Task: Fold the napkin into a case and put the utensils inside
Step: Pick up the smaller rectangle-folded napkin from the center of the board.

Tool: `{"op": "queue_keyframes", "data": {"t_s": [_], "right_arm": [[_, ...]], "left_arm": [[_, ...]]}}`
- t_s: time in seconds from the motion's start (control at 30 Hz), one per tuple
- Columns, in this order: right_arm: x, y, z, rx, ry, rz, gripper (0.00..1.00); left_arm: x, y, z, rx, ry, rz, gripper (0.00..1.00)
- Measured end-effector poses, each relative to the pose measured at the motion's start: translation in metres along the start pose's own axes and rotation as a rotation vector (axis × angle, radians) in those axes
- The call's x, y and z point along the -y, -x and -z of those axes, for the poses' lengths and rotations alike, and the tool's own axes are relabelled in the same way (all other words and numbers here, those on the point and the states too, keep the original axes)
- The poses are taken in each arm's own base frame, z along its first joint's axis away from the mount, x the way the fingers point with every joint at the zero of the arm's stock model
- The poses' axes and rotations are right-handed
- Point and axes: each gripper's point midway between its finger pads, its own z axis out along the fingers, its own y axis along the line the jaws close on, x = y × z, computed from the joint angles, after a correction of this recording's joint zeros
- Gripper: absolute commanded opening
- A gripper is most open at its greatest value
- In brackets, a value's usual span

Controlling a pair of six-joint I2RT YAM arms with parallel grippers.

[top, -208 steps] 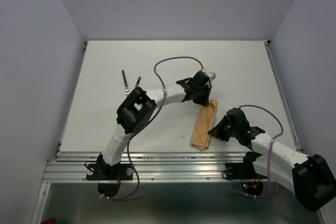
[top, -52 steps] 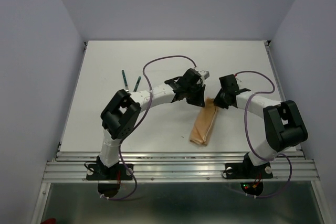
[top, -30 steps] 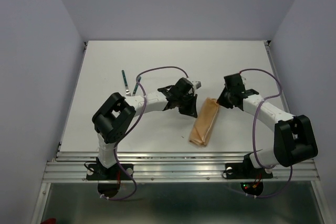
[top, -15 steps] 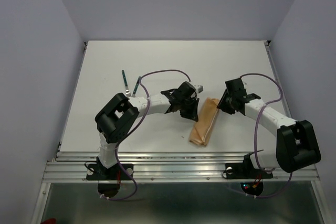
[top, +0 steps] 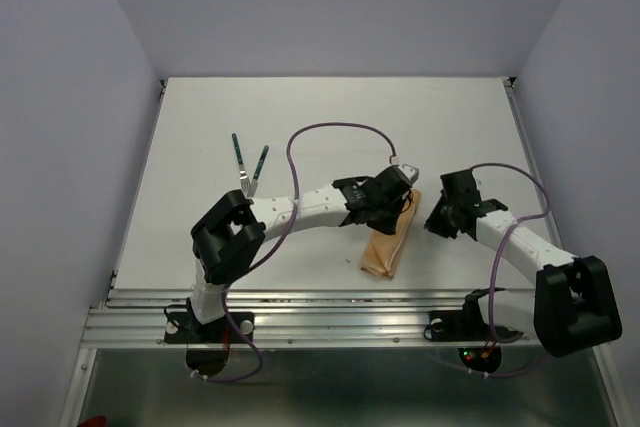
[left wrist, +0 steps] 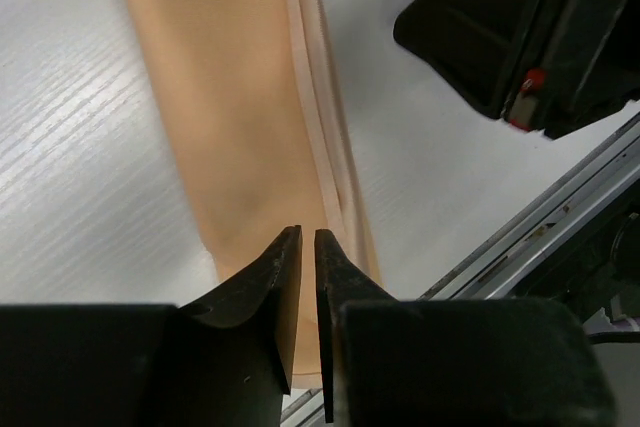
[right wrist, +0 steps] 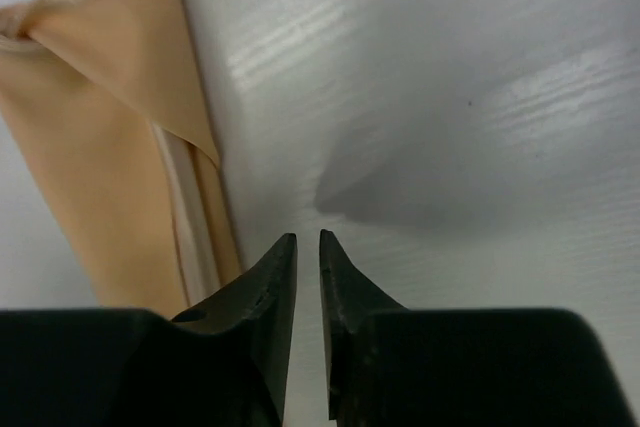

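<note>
Napkin – folded into a narrow oblong case – lies flat on the white surface, right of centre and close to the near rail. Its long axis runs from the near edge toward the far side, with the far end leaning slightly right.

Left gripper: positioned over the far end of the case, looking along its length toward the near rail. The fingers stand a narrow slit apart, and no cloth is seen clamped between them. Whether the tips touch the fabric cannot be told.

Right gripper: positioned over bare surface just right of the case's far end. Its fingers are likewise only a slit apart and hold nothing.

Utensils – two pieces with green handles – lie well apart from the case, to the left and farther back.
</note>
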Motion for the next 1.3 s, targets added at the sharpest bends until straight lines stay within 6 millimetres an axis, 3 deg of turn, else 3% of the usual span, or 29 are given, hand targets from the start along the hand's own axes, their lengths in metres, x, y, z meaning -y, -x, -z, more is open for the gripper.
{"op": "queue_keyframes", "data": {"t_s": [0.1,0.27,0.67,0.87,0.9,1.0,1.23,1.3], "right_arm": [[0.010,-0.024,-0.001,-0.065,0.005,-0.012,0.13],[0.008,-0.052,0.000,-0.137,0.091,-0.048,0.09],[-0.053,-0.085,-0.005,-0.223,0.305,-0.052,0.06],[-0.073,-0.078,-0.014,-0.224,0.311,-0.061,0.08],[-0.072,-0.076,-0.015,-0.214,0.298,-0.060,0.10],[-0.061,-0.067,-0.014,-0.178,0.258,-0.069,0.12],[0.012,-0.019,-0.012,-0.032,0.112,-0.203,0.16],[0.019,-0.015,-0.012,-0.026,0.094,-0.215,0.17]], "left_arm": [[0.010,0.002,0.002,0.010,0.004,-0.025,0.23],[0.000,-0.003,-0.003,-0.014,0.051,-0.039,0.23],[-0.039,0.004,-0.002,-0.029,0.145,-0.031,0.25],[-0.053,0.004,0.008,-0.020,0.197,-0.040,0.55],[-0.055,0.003,0.011,-0.017,0.206,-0.043,0.62],[-0.057,0.002,0.014,-0.008,0.234,-0.065,0.69],[-0.041,-0.011,0.017,0.002,0.283,-0.168,0.85],[-0.037,-0.015,0.018,0.005,0.297,-0.198,0.88]]}}
